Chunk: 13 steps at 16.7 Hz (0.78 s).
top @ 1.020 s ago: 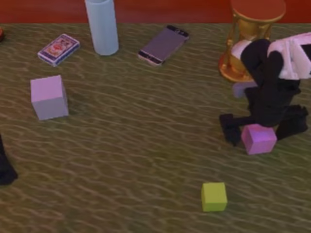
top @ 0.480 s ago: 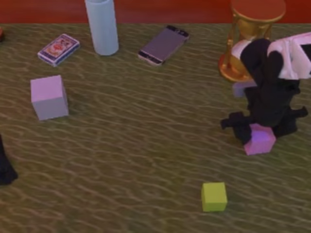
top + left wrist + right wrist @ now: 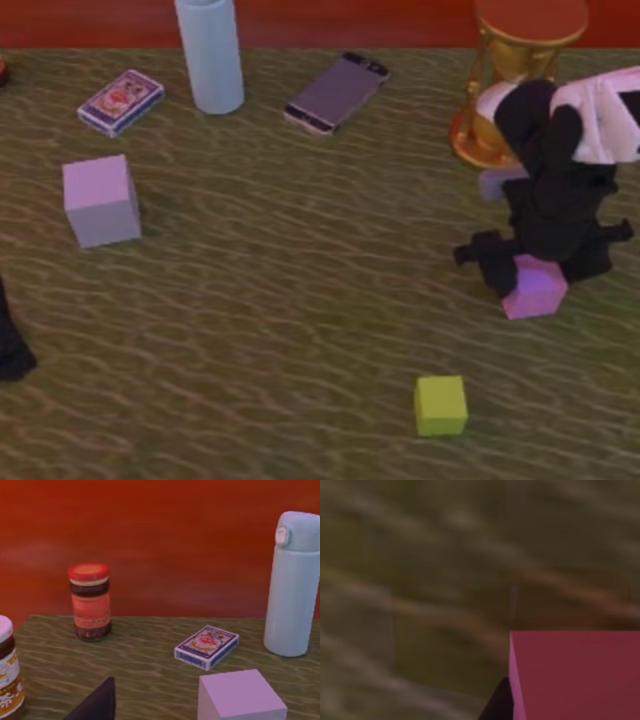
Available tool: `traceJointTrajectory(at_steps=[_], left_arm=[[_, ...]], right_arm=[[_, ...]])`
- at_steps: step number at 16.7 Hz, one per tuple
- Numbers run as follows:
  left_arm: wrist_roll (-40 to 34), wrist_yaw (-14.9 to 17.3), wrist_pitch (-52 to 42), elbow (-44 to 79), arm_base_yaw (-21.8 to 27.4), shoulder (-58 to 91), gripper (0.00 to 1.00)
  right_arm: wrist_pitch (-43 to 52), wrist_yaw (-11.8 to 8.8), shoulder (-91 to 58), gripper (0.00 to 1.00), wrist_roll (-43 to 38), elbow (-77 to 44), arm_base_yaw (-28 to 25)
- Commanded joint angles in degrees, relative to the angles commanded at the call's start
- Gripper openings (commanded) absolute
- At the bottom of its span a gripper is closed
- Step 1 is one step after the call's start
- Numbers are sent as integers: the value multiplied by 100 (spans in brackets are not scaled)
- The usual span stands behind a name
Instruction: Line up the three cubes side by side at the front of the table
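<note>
My right gripper is at the table's right side, shut on the magenta-pink cube, with a dark finger pressed to each side. The right wrist view shows that cube close up, with one fingertip against its edge. Nearer the front edge, the small yellow-green cube sits alone. The larger pale lavender cube rests at the left, also seen in the left wrist view. My left gripper is parked at the left edge, open and apart from the lavender cube.
Along the back stand a patterned card box, a pale blue bottle, a phone and a golden hourglass just behind my right arm. A red-lidded jar and another jar stand at the far left.
My right gripper's fingers, spread wide around the magenta-pink cube a second ago, have closed onto it. Nothing has moved in the last half second.
</note>
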<state>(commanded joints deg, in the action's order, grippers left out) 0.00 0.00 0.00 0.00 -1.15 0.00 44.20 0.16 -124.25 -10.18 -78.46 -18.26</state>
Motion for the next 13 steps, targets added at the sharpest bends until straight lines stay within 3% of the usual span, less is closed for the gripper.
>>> traceJointTrajectory(at_steps=[4,10,13], left_arm=[[0,0,0,0,0,0,100],[0,0,0,0,0,0,100],[0,0,0,0,0,0,100]], right_arm=[[159,25,181,0,16,-124,0],[1313,20,654,0,20,-749,-32],[1447,19,751,0,25,-837,-37]])
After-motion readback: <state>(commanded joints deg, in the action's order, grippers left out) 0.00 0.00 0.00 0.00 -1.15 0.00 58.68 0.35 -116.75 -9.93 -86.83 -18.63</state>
